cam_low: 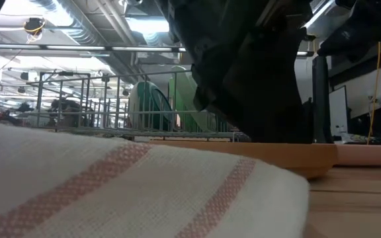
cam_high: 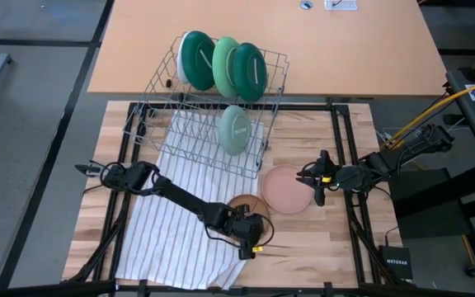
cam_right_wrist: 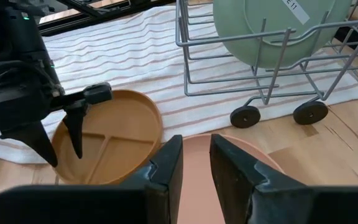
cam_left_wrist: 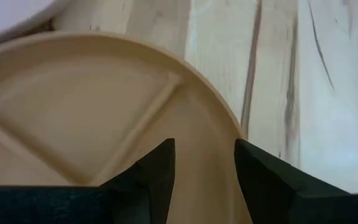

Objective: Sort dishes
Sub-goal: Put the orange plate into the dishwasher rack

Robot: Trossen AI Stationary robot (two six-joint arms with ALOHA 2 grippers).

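At the near edge of the wooden table [cam_high: 320, 239], the left gripper [cam_high: 254, 239] stands over the brown divided plate [cam_right_wrist: 107, 146], its fingers [cam_left_wrist: 157, 171] parted with one inside the rim and one just outside it, straddling the plate's edge; whether they press on the rim cannot be told. The plate lies flat, partly on the white striped cloth [cam_high: 167, 235] and partly on bare wood. Just beside it, touching or nearly so, the pink plate [cam_high: 285, 189] lies flat on the table. The right gripper [cam_high: 318, 183] is at that plate's right edge, its narrow-set fingers [cam_right_wrist: 166, 165] apart above the pink rim, holding nothing that can be seen. Farther back, the grey wire rack [cam_high: 209, 124] stands on the cloth, on small wheels. A pale mint plate [cam_high: 235, 129] stands upright in its nearer rows. At the far end four more plates stand on edge side by side: a white one, a dark green one [cam_high: 196, 58], a light green one [cam_high: 224, 64] and another dark green one [cam_high: 248, 73].
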